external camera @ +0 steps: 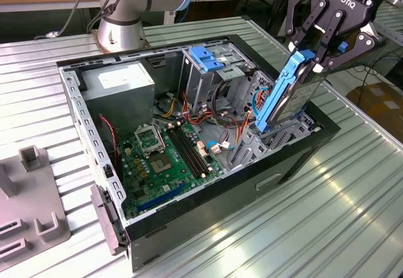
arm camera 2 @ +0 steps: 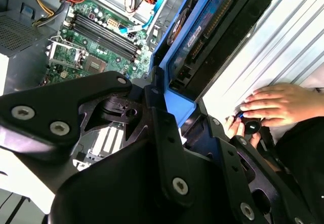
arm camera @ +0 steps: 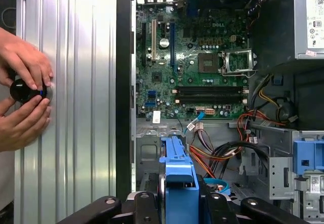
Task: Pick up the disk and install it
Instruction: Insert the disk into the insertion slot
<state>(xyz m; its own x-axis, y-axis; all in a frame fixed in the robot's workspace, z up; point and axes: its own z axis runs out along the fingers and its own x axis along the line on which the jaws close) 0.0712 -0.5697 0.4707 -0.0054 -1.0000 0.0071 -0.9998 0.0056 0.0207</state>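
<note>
The disk (external camera: 286, 95), a grey metal drive with blue plastic rails, stands tilted on end over the drive bay (external camera: 277, 141) at the exterior view's right side of the open computer case (external camera: 208, 210). Its lower end reaches down among the bay's metal walls. My gripper (external camera: 313, 58) is shut on the disk's upper end. In the second wrist view the gripper (arm camera 2: 182, 105) clamps the disk (arm camera 2: 212, 26) by its blue rail. In the first wrist view the blue-railed disk (arm camera: 177, 181) sits between the black fingers (arm camera: 147, 203) of the gripper (arm camera: 178, 199).
Inside the case lie a green motherboard (external camera: 167, 158), a grey power supply (external camera: 119, 83), a cage with a blue latch (external camera: 204, 58) and loose cables. A person's hands (arm camera: 25, 92) hold a small black round object on the ribbed table beside the case. A grey fixture (external camera: 31, 209) stands at the exterior view's left.
</note>
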